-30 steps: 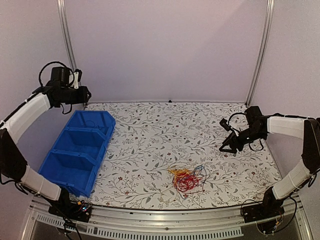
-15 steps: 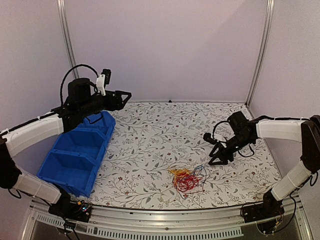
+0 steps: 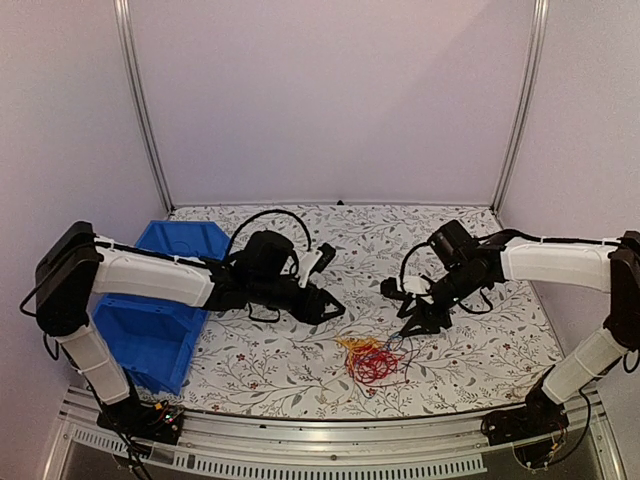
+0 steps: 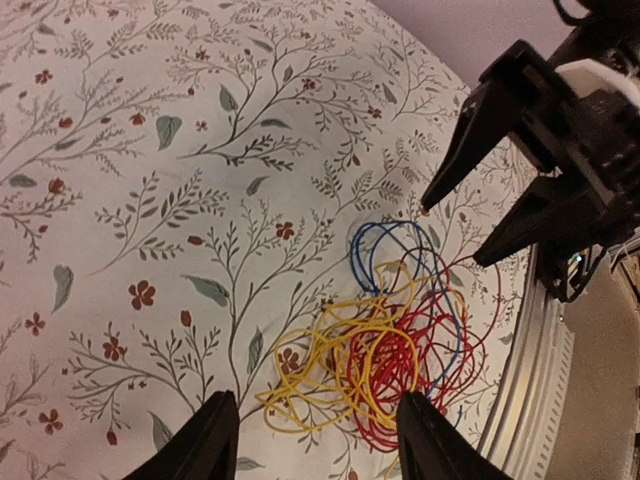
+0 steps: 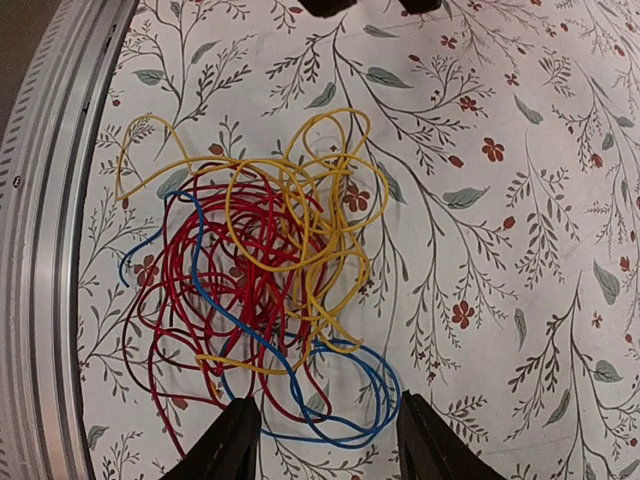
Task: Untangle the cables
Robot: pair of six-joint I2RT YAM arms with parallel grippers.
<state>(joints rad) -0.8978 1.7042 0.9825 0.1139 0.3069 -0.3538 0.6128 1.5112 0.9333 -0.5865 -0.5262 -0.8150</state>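
The cables (image 3: 375, 358) lie as a knotted clump of red, yellow and blue wire on the flowered table near its front edge. My left gripper (image 3: 328, 308) is open, low over the table just left of and behind the clump; in the left wrist view the cables (image 4: 385, 340) lie just ahead of its gripper (image 4: 318, 445). My right gripper (image 3: 412, 322) is open, just right of and behind the clump; in the right wrist view the cables (image 5: 260, 270) lie ahead of its gripper (image 5: 325, 445), blue loops nearest. Neither gripper touches the cables.
A blue three-compartment bin (image 3: 150, 310) stands on the left, partly behind my left arm. The metal front rail (image 3: 330, 435) runs close to the clump; it shows in the right wrist view (image 5: 40, 250). The flowered table (image 3: 300, 250) stretches back to the wall.
My left arm swung down from above the bin to the table left of the clump. My right gripper moved left and forward toward the clump. The cables have not moved.
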